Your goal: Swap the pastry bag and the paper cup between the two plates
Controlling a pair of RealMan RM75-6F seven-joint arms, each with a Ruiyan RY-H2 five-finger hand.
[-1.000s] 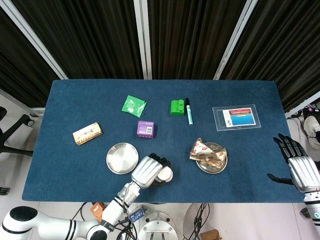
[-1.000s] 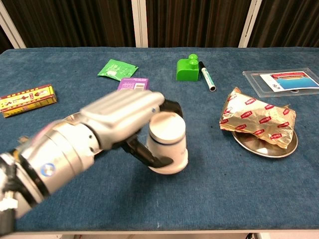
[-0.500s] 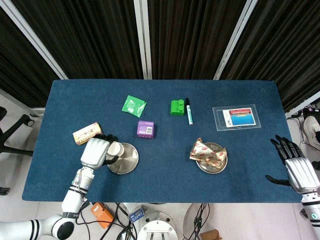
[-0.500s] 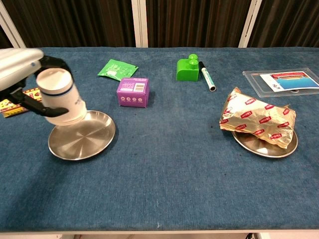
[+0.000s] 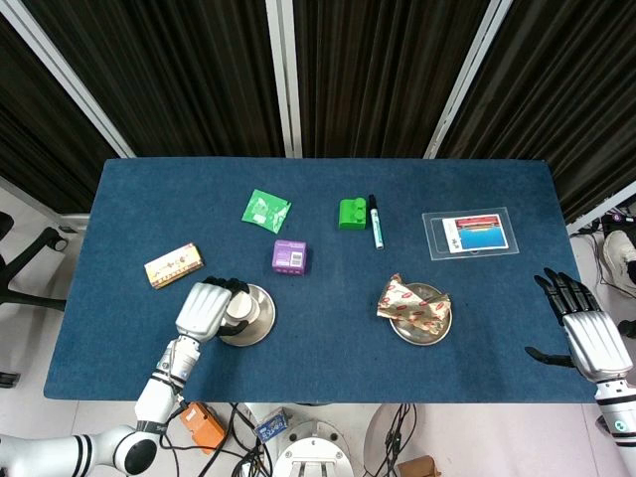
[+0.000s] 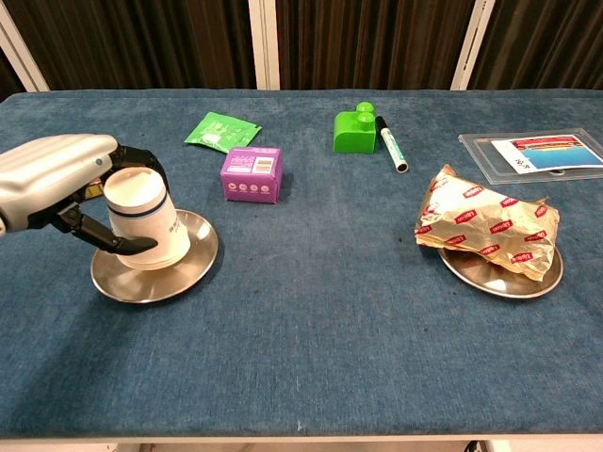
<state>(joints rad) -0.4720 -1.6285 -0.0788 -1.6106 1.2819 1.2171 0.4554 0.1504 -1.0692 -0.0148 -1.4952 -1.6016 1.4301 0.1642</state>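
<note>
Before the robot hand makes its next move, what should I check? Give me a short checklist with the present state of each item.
1. Left robot hand grips the cup: ok.
2. Cup is over the left plate: ok.
3. Cup base rests flat on the plate: cannot tell; the cup looks tilted.
4. Pastry bag is off the right plate: not ok, it lies on it.
5. Right robot hand holds nothing, fingers apart: ok.
6. Purple box is apart from the left plate: ok.

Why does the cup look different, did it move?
Yes. The left hand carried the paper cup leftward onto the left plate.
</note>
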